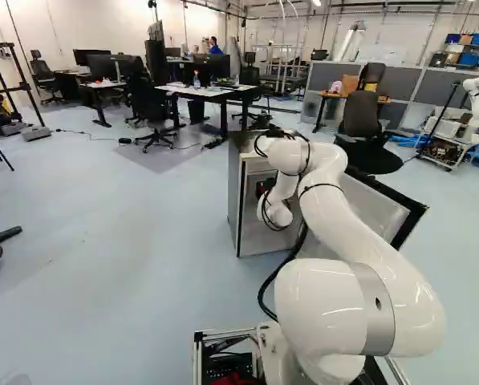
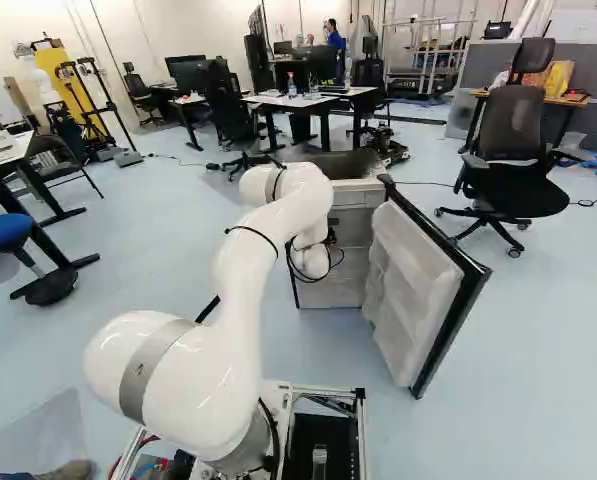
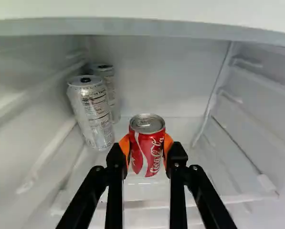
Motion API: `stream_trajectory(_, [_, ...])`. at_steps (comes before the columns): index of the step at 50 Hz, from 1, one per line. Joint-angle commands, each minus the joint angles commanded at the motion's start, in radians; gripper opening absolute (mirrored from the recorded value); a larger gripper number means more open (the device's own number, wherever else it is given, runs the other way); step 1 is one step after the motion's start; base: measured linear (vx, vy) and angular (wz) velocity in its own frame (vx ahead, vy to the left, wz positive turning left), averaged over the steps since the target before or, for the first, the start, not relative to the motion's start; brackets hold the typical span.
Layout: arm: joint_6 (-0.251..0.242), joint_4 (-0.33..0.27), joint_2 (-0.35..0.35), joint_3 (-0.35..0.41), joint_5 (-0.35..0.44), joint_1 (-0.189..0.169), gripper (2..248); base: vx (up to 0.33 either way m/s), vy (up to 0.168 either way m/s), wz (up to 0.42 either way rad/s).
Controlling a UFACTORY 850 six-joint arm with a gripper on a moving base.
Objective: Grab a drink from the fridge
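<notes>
The jaws are clenched on a red can [image 3: 147, 150] inside the fridge [image 1: 234, 192]; left, a silver can [image 3: 93, 114] is seen, another [image 3: 111, 93] farther back.

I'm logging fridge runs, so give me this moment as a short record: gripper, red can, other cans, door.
gripper: shut on the red can, an orange pad at either side
red can: upright, inside the fridge; lifted or on the shelf, cannot tell
other cans: at least two silver cans, one partly behind the other, not gripped
door: open
</notes>
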Motion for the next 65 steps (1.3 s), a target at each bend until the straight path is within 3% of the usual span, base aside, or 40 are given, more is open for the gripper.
stream_trajectory(65, [0.0,0.0,0.41,0.548,0.0,-0.023,91,0.0,0.0,0.0])
